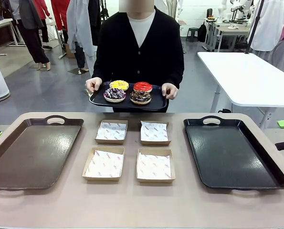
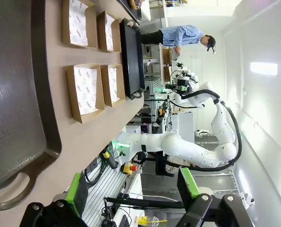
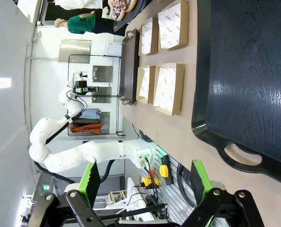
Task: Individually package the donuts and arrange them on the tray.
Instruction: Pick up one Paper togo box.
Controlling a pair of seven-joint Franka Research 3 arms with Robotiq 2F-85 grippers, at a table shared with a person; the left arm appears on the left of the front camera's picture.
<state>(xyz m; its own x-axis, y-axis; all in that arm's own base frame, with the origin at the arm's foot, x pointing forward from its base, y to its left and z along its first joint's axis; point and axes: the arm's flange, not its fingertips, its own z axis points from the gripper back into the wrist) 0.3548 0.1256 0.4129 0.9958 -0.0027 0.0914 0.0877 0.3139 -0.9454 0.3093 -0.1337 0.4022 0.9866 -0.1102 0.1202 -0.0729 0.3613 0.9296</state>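
Beige and matte, the tabletop (image 1: 132,210) carries two large rectangular trays with cut-out handles: a grainy brown tray (image 1: 32,152) on our left and a glossy black tray (image 1: 232,152) on our right. Between them we see four shallow square cardboard boxes (image 1: 104,163), each lined with white printed paper, set two by two. Beyond the far edge a person (image 1: 141,47) holds a small tray (image 1: 99,99), dark and smooth, a hand (image 1: 92,85) at each end. Four ring donuts sit on it: the yellow donut (image 1: 119,85) and shiny red donut (image 1: 142,87) behind, the sprinkled donut (image 1: 114,94) and speckled dark donut (image 1: 140,97) in front. Our left gripper (image 2: 131,189) and right gripper (image 3: 145,182) hang with green pads spread wide, holding nothing.
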